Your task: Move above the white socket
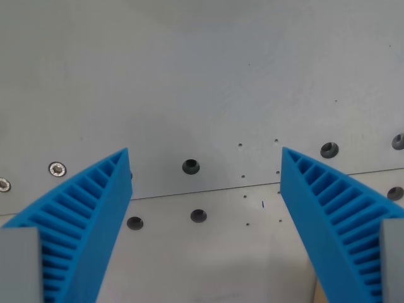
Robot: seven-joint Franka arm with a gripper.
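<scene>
Gripper (205, 154): blue fingers spread wide, empty, framing the frame's centre for search.
Plate (189, 76): grey, holed, seam mid-frame.
White socket: apparently out of view.

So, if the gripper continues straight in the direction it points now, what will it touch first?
Probably only the bare grey plate. The open gripper faces it, near a dark hole, and nothing lies between the blue fingers. No white socket is visible; depth is unclear.
</scene>
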